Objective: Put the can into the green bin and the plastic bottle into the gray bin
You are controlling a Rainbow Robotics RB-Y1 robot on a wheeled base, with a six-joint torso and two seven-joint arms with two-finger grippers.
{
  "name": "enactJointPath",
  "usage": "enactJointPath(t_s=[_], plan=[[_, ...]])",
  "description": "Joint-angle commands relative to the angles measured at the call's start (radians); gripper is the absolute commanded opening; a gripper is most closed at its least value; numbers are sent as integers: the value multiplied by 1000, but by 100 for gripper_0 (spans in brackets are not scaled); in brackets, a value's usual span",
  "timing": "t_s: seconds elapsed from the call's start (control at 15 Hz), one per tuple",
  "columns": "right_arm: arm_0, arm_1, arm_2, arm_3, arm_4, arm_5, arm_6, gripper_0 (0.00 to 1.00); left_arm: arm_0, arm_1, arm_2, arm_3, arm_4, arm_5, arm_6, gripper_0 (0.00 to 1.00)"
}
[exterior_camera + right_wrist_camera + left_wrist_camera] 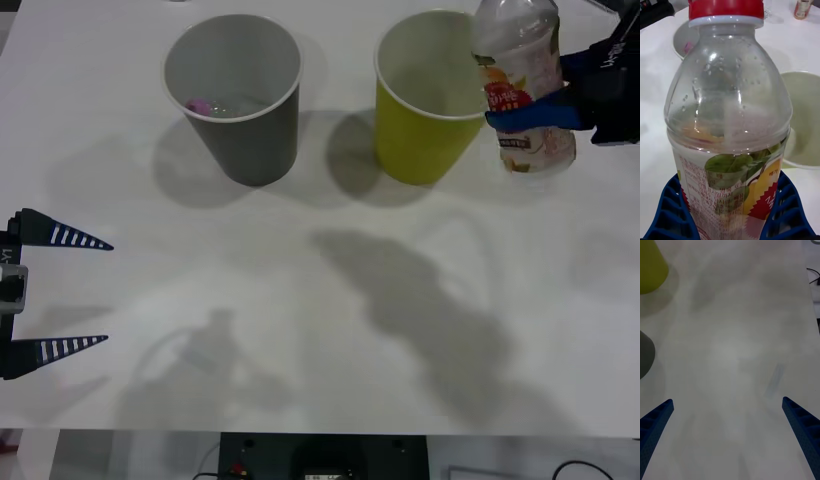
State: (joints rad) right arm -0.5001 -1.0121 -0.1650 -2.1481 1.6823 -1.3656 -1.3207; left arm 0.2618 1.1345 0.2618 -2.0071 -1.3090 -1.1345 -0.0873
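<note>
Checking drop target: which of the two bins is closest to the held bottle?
The green bin, right beside the plastic bottle clamped in the right gripper; the gray bin stands farther left.

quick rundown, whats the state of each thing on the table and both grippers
plastic bottle: upright, capped, held off the table beside the green bin
green bin: upright, open
gray bin: upright, a small pink thing inside
right gripper: shut on the bottle
left gripper: open, idle over the table's left edge

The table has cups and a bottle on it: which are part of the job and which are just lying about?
Part of the job:
- plastic bottle, held by the right tool
- gray bin, something pink inside
- green bin

Just lying about:
- a small bottle far back on the table
</note>
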Motion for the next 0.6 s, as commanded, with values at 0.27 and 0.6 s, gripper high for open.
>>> enactJointPath(t_s=[0.27,0.6], plan=[[-267,27,217,82,45,2,0,0,0,0,0,0,0,0,0,100],[-491,139,381,243,160,2,0,0,0,0,0,0,0,0,0,100]])
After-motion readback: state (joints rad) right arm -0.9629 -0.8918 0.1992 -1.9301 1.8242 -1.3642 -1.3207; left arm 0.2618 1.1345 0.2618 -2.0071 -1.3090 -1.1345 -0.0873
